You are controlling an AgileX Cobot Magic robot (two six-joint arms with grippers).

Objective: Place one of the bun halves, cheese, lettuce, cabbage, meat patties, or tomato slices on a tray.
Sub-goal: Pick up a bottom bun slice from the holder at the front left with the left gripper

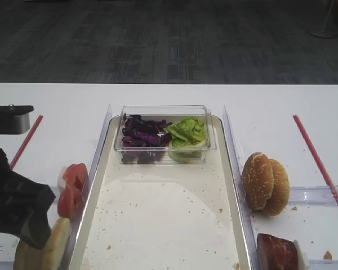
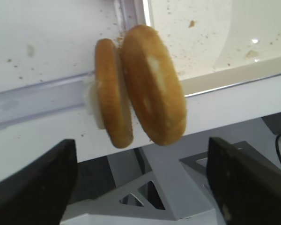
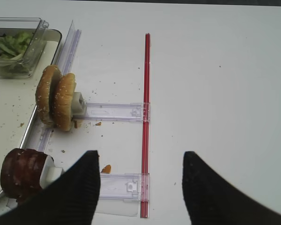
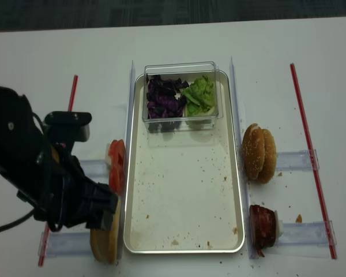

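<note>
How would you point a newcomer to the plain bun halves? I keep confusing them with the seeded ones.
Start at the big metal tray. Just outside its near left corner, beneath the left gripper, stand two bun halves on edge. Their crust is smooth and seedless, unlike the sesame buns right of the tray.

Lab-like room: white table (image 1: 158, 95) (red tape (image 1: 318, 163)), grey carpet (image 1: 158, 39).

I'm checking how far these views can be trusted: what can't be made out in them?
- Bun halves: in both high views the left arm covers most of them.
- Left gripper: only the two dark fingers show in its wrist view, open and apart from the buns.
- Right gripper: seen only in its wrist view, open.
- Meat patties: cut by the first high view's bottom edge.
</note>
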